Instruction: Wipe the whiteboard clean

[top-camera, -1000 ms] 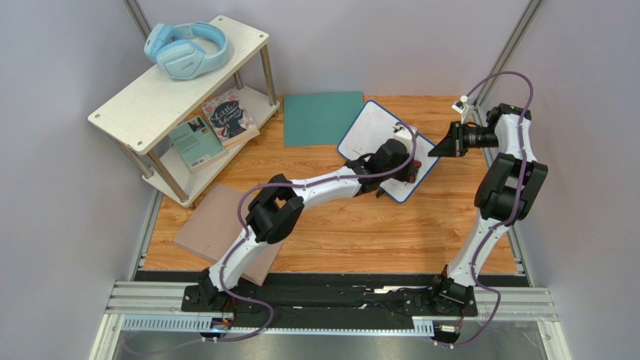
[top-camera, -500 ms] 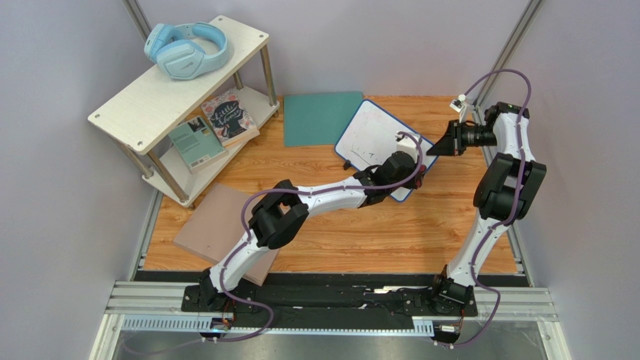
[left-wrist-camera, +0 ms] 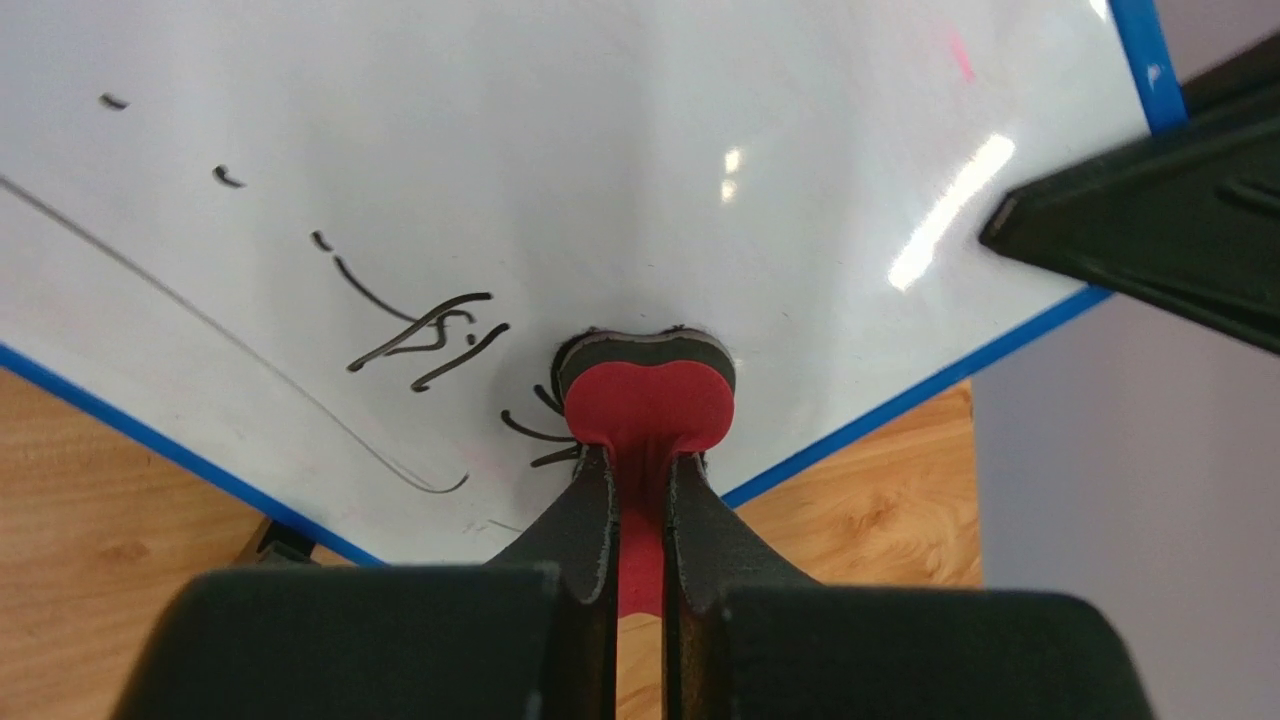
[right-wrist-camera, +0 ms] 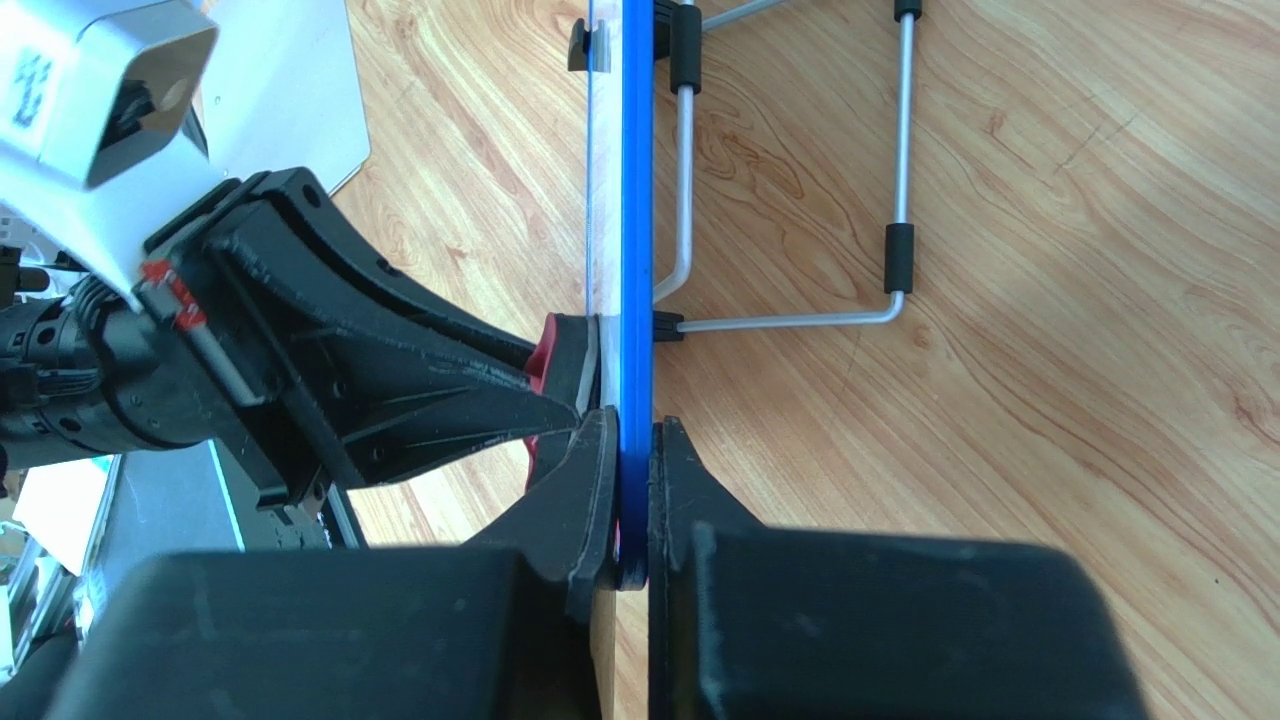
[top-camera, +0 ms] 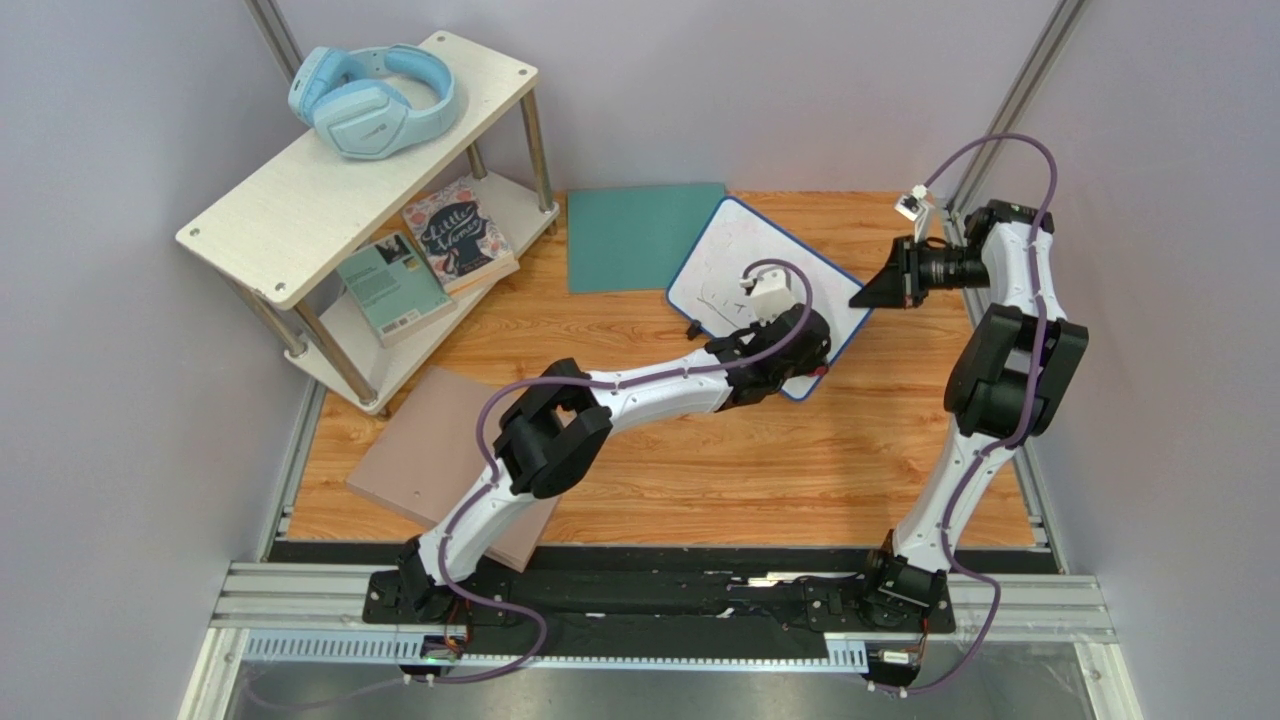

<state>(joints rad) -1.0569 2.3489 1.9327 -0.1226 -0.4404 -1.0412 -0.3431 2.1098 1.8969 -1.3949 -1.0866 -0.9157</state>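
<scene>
Blue-framed whiteboard (top-camera: 733,270) tilted at the far middle of the wooden worktop (top-camera: 751,465), faint dark marks on its face. Left claw (top-camera: 778,333) against its near part, fingers hidden under the wrist. Right claw (top-camera: 876,288) touching its right corner. Teal mat (top-camera: 639,236) just left. Far left, 2-tier shelf (top-camera: 286,203): headphones (top-camera: 373,98) on top, 2 books (top-camera: 451,233) below.

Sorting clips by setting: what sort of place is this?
Likely a lab robot cell staged as a study: bare walls, aluminium mounting rail, a shelf with headphones and books.
</scene>
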